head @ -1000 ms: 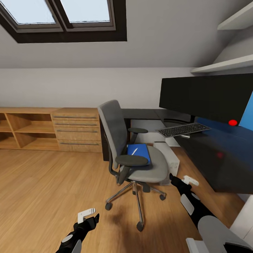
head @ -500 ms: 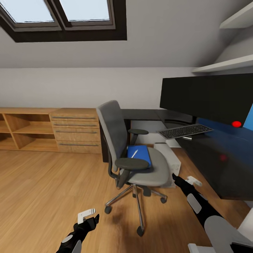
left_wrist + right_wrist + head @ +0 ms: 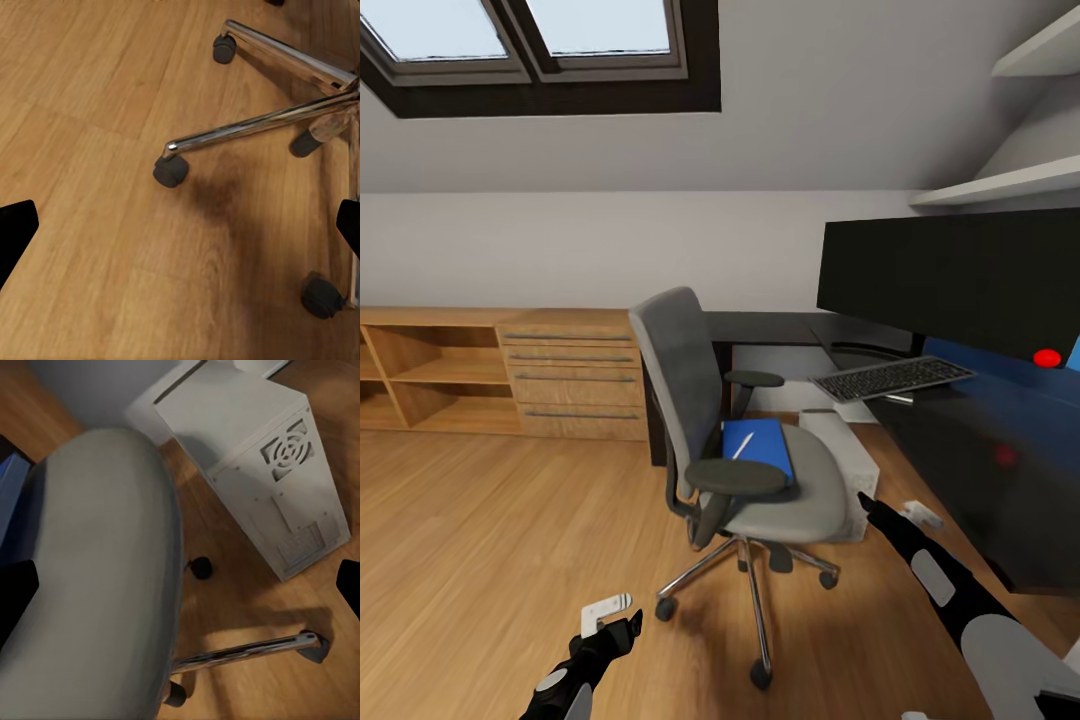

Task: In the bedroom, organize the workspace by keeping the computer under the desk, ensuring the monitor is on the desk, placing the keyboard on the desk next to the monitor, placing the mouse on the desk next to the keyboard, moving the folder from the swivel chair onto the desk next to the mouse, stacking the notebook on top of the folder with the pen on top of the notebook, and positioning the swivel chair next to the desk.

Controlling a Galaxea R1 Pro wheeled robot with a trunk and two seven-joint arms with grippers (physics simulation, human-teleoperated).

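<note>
1. No writing or brand is readable anywhere; the one mark is a red dot on the monitor's [image 3: 950, 275] lower corner.
2. The blue folder [image 3: 760, 446] lies flat on the seat of the grey swivel chair [image 3: 705, 400], with a slim whitish pen [image 3: 742, 445] resting on it, ahead of and between both grippers.
3. The right gripper [image 3: 916, 514] hovers just beside the seat's edge; its fingers stand apart at the wrist picture's sides, gripping nothing.
4. The right wrist camera looks down on the seat and the light grey computer [image 3: 266, 457] standing on the floor close by, showing its vent grille.
5. The left gripper [image 3: 607, 610] hangs low over the wooden floor [image 3: 480, 530], jaws spread and empty; its wrist camera catches the chrome star base [image 3: 259, 124] and casters.
6. Beyond the right gripper, the black keyboard [image 3: 892, 377] sits on the desk [image 3: 970, 440] before the monitor.
</note>
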